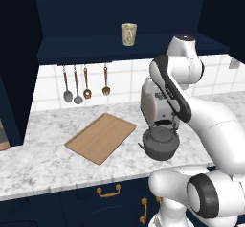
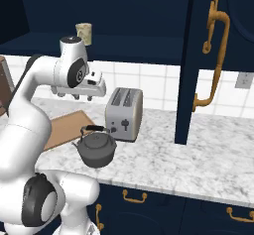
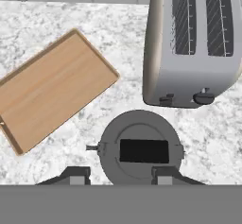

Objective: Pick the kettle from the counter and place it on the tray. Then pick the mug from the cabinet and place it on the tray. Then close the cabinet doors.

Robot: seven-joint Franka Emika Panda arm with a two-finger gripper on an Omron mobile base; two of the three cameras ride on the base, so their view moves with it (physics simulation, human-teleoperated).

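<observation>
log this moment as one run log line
phase: reaching for kettle | gripper: open above it | kettle: on counter | tray: bare | mug: in cabinet

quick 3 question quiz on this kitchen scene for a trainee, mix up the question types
1. True or false: the kettle already sits on the tray.
2. Multiple choice: the mug stands A) on the counter, B) on the cabinet shelf, C) on the toaster.
3. Fill in: in the hand view the pincer hangs open directly above the ____.

Key
1. False: it stands on the counter, right of the tray, in front of the toaster.
2. B
3. kettle
</observation>
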